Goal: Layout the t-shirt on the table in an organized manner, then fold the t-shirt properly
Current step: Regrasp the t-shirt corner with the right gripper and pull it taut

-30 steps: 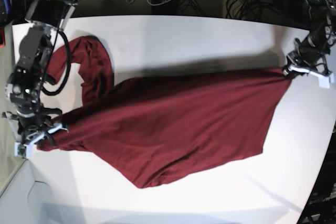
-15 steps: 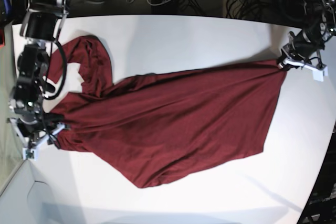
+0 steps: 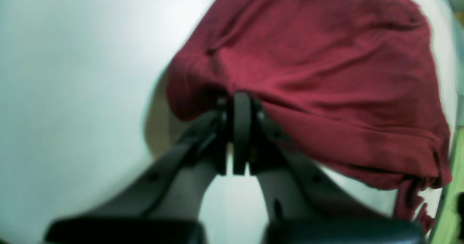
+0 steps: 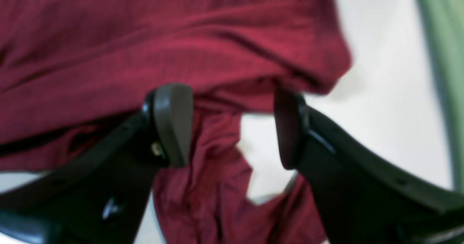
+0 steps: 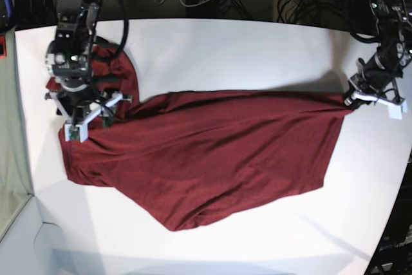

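Light falls evenly from above onto my table [image 5: 212, 43], bright enough that the white top nearly washes out, without hard glare. The shirt [image 5: 212, 152] casts a soft grey shadow along its far edge and toward my left gripper [image 5: 353, 96]. Beyond the table the background is dim, broken by one small red lamp. The base view bends at the edges, curving the table's rim. My left wrist view is soft all over: fingers [image 3: 241, 128] blurred, the tabletop tinged greenish. My right wrist view is blurrier, smeared as if by motion, with the near fingers [image 4: 173, 122] out of focus.
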